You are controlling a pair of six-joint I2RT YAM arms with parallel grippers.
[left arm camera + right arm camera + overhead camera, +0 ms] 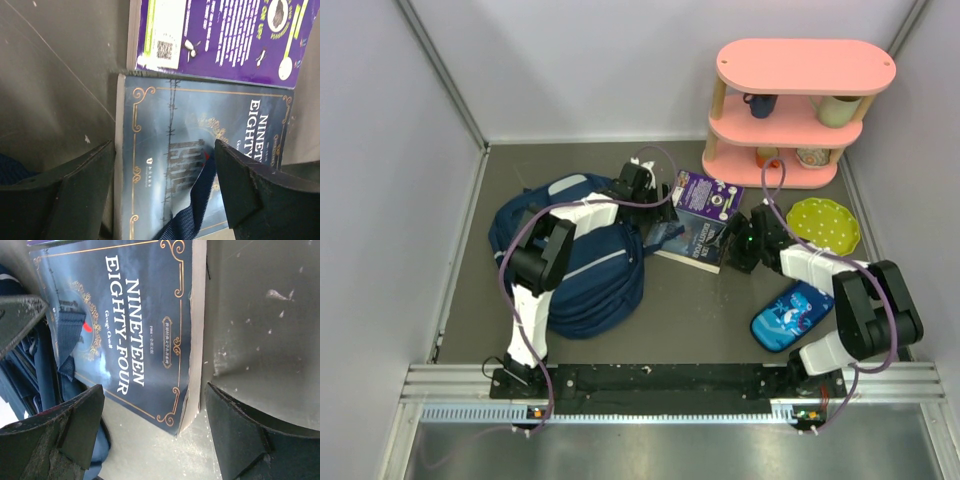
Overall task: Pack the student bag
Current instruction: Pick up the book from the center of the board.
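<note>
The student bag [570, 255], a navy backpack with white trim, lies on the left of the mat. One of its navy straps [192, 210] trails over a dark blue book [700, 243] titled Nineteen Eighty-Four, which lies just right of the bag. A purple book [712, 195] lies against that book's far side. My left gripper [165, 175] is open over the dark book's left side, one finger outside the edge and one above the cover. My right gripper [152, 420] is open too, straddling the book's [135, 325] near corner, not touching it.
A blue cartoon-print pencil case [790, 315] lies near the right arm's base. A green dotted plate [823, 225] sits at the right. A pink shelf [790, 110] with cups stands at the back right. White walls close in both sides.
</note>
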